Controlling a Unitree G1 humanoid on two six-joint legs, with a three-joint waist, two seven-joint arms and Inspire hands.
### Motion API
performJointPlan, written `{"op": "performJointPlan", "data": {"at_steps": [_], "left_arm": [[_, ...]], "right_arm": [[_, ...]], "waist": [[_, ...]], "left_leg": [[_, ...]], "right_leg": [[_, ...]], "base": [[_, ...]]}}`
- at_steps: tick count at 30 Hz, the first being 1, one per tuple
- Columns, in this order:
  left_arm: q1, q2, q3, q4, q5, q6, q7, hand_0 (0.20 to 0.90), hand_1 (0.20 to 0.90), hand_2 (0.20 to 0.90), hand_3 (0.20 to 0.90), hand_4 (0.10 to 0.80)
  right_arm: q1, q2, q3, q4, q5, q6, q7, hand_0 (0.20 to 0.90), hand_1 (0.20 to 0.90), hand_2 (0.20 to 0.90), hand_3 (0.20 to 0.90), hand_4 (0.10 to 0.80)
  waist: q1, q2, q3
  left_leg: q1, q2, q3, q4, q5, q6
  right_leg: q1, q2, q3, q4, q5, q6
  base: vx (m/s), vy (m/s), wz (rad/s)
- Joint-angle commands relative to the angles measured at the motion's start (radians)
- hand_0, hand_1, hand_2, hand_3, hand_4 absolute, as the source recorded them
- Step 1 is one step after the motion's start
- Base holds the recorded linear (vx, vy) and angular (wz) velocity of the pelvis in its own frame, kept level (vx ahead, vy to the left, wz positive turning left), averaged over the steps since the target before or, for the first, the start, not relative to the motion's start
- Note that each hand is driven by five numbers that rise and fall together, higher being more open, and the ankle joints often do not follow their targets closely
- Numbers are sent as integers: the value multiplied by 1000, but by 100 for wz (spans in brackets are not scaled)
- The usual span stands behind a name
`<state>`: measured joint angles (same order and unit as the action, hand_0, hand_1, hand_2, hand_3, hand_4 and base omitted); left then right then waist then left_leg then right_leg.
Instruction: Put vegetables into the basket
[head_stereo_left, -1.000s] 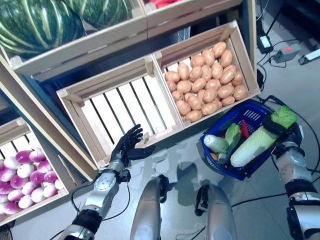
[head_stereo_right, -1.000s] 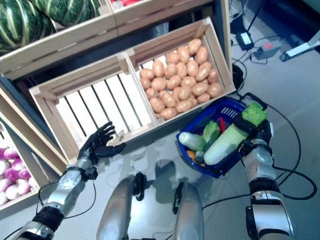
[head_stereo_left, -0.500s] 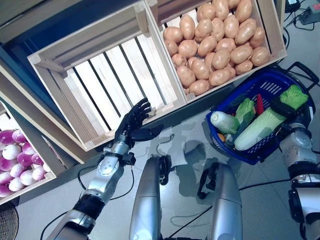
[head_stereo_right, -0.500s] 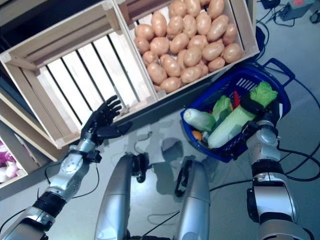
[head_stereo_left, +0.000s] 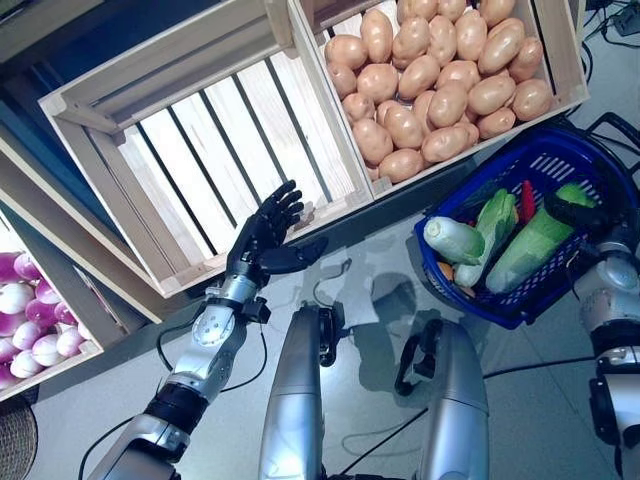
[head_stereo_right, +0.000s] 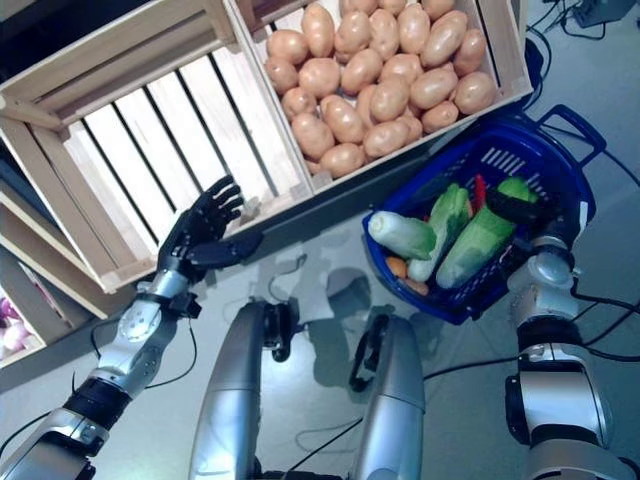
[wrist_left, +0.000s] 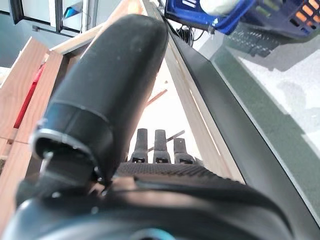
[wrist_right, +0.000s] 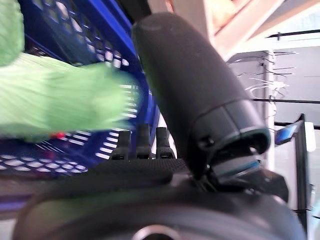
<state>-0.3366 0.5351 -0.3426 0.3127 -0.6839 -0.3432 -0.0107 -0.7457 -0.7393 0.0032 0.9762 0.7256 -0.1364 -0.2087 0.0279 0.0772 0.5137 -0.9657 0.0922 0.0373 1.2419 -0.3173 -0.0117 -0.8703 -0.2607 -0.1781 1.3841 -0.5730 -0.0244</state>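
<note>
Nearest us, our left hand (head_stereo_left: 262, 240) hangs spread and holding nothing at the front rail of the empty slatted crate (head_stereo_left: 190, 160). Our right hand (head_stereo_right: 520, 207) sits at the rim of the blue basket (head_stereo_left: 585, 160), fingers straight in its wrist view, no longer wrapped round anything. The cabbage (head_stereo_left: 535, 248), held over the rim half a second ago, has dropped and now lies inside the basket beside a white radish (head_stereo_left: 452, 239) and another green vegetable (head_stereo_right: 446, 215). We judge this placement done; the next item can be fetched. Farther off, the crate of potatoes (head_stereo_left: 430, 85) lies full, just beyond the basket.
</note>
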Motion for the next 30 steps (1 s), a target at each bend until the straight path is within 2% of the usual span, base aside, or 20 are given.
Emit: {"op": "performJointPlan", "data": {"at_steps": [1,4,9,18,20,25,30], "left_arm": [[45,46,52,-113,-31,-86,-28,900,900,900,900,800],[57,46,57,-123,-33,-78,-28,900,900,900,900,800],[79,33,68,-126,-16,-64,-39,900,900,900,900,800],[86,8,86,-116,30,-24,-12,900,900,900,900,800],[90,-16,87,-88,83,-15,7,900,900,900,900,800],[121,-46,89,-30,152,15,45,900,900,900,900,800],[170,-73,88,91,287,-20,93,900,900,900,900,800]], "right_arm": [[-22,-84,-39,-24,34,-113,22,900,900,900,900,800],[-3,-85,-45,-27,32,-110,20,900,900,900,900,800],[37,-80,-60,-53,21,-92,25,900,900,900,900,800],[92,-54,-65,-92,30,-83,76,900,900,900,900,800],[122,-20,-50,-101,0,-54,128,900,900,900,900,800],[229,76,-24,-162,22,-51,180,900,900,900,900,800],[368,198,20,-278,1,-65,216,900,900,900,900,800]], "waist": [[11,-34,-138],[14,-42,-150],[25,-67,-191],[32,-101,-257],[31,-113,-289],[25,-130,-349],[6,-132,-406]], "left_leg": [[190,9,15,2,-182,40],[245,16,19,-63,-164,38],[381,31,30,-258,-103,34],[565,37,42,-514,-2,14],[626,37,54,-614,54,10],[778,31,81,-814,130,-3],[914,12,114,-1031,208,-2]], "right_leg": [[109,15,25,-168,139,-10],[162,15,23,-223,157,-7],[295,9,11,-383,214,2],[513,46,-29,-660,303,19],[587,66,-40,-781,350,21],[750,106,-46,-1014,415,42],[866,131,-34,-1202,482,69]], "base": [[54,27,-4],[87,36,-6],[82,17,-5],[69,13,-5],[81,13,0],[109,11,-11],[95,39,-10]]}}
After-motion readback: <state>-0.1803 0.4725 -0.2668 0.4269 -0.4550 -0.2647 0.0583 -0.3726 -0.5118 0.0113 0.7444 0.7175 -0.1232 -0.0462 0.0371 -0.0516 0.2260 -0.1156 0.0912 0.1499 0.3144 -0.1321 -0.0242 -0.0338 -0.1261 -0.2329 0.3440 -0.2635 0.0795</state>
